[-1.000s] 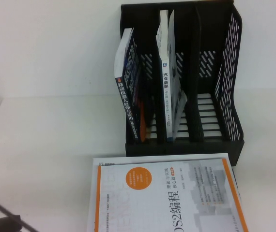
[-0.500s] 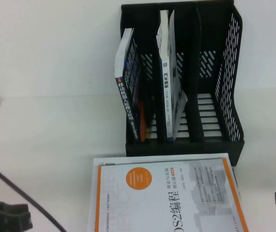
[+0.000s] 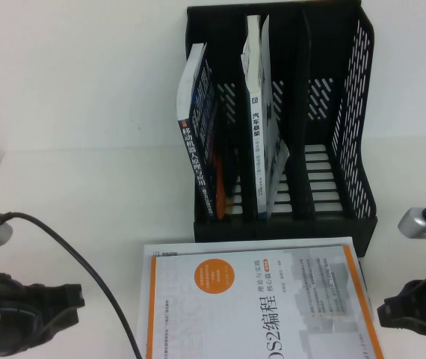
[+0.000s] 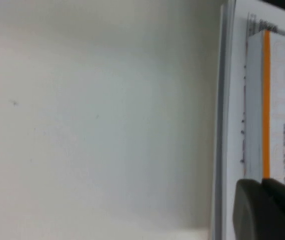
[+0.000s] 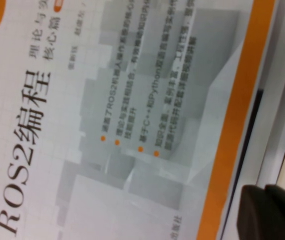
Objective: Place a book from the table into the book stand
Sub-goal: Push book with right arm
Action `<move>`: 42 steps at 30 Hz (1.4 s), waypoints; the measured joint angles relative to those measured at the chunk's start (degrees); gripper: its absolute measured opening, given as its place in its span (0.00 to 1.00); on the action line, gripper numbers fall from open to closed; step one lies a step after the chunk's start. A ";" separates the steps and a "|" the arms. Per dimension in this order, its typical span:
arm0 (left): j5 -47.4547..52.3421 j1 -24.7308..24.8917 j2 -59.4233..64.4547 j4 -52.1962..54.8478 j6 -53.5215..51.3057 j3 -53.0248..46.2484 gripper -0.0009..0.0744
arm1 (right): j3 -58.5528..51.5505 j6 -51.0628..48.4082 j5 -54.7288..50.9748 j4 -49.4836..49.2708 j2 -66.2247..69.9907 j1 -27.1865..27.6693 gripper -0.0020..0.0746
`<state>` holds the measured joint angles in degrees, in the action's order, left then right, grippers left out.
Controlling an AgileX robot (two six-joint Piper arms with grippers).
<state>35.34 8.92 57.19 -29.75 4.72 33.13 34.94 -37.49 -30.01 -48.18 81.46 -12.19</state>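
A white book with orange edges and an orange circle, titled ROS2 [image 3: 261,307], lies flat at the table's front, just before the black book stand [image 3: 359,221]. My left gripper [image 3: 56,307] is shut and empty, low at the front left, just off the book's left edge. In the left wrist view its fingertips [image 4: 261,182] sit by the book's orange stripe [image 4: 266,100]. My right gripper [image 3: 400,307] is shut and empty at the front right, beside the book's right edge. In the right wrist view it [image 5: 263,189] hovers by the orange border [image 5: 232,125].
The stand holds two upright books: a dark one [image 3: 198,142] leaning in the left slot and a white and blue one [image 3: 261,112] in the middle slot. A black cable [image 3: 86,265] trails from the left arm. A white layer [image 4: 225,125] lies under the ROS2 book.
Both arms have come up into the high view from the front corners. The left gripper rose at the left, the right gripper appeared at the right. The books have not moved.
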 joint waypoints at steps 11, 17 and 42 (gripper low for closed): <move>-3.73 0.00 0.10 -2.27 0.08 0.09 0.01 | 1.59 0.12 -0.78 0.54 2.91 -0.10 0.02; -5.00 0.00 0.10 -3.46 0.08 0.09 0.01 | 1.68 0.12 -0.89 0.92 4.14 -0.10 0.02; -7.80 0.00 0.10 -5.70 0.12 0.09 0.01 | 1.68 0.25 1.39 -0.53 4.33 -6.08 0.03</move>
<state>27.54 8.92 57.29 -35.45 4.85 33.22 36.62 -37.24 -28.62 -48.70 85.78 -18.27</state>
